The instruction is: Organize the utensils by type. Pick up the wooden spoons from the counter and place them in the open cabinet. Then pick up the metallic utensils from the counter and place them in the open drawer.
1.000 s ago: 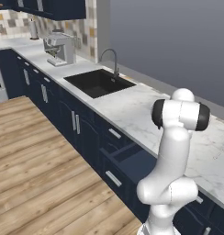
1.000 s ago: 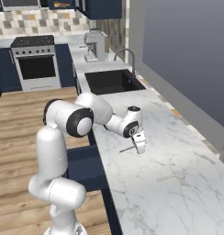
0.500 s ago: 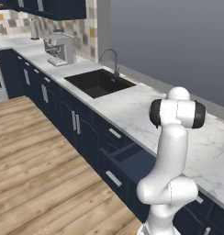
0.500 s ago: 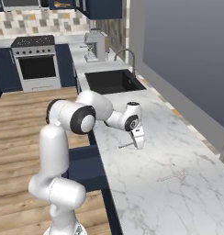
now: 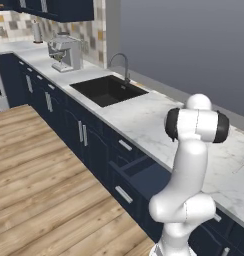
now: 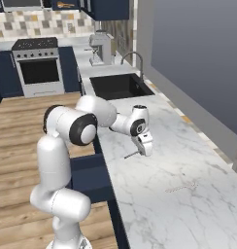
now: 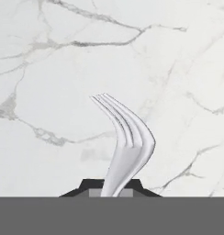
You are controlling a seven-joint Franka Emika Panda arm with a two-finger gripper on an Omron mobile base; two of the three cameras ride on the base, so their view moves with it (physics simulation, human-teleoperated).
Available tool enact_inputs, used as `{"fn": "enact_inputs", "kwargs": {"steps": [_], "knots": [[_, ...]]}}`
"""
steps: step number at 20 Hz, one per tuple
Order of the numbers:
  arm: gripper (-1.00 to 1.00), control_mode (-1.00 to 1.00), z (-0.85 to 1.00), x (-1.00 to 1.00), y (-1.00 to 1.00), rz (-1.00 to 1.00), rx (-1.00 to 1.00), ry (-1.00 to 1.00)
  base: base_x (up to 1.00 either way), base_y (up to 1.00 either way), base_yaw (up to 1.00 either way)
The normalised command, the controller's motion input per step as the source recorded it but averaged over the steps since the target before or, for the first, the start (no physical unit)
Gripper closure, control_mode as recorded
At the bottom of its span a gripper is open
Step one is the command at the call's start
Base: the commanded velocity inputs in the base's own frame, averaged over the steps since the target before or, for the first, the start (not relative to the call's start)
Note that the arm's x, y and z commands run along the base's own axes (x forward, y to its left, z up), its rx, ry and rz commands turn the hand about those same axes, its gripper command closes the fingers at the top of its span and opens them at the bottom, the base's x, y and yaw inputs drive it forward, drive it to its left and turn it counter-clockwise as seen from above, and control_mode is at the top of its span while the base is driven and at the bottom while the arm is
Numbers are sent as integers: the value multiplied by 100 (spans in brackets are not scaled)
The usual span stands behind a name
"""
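Arm: reaches forward over the marble desk [image 6: 188, 160], hand pointing down. Gripper [image 6: 145, 151]: jaws closed on the fork [image 7: 127, 147], tines projecting from them, just above the desk right of the sink [image 6: 118, 85].

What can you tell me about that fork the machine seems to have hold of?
The fork is a thin, silver-grey metal piece with four slim curved tines. In the hand view its handle end sits clamped between the dark fingertips of the gripper, and the tines point away over the white marble counter. In the right base view it sticks out sideways from the gripper as a thin sliver low over the counter; whether it is touching the marble is not clear.
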Motion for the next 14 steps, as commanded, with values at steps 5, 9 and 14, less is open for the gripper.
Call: {"fn": "enact_inputs", "kwargs": {"steps": [5,9,14], "knots": [[100,-100,23,-39,51,48,0,0,0,0,0],[100,-100,10,-48,55,55,0,-6,0,0,0],[100,-100,3,-47,62,51,0,-10,0,0,0]]}}
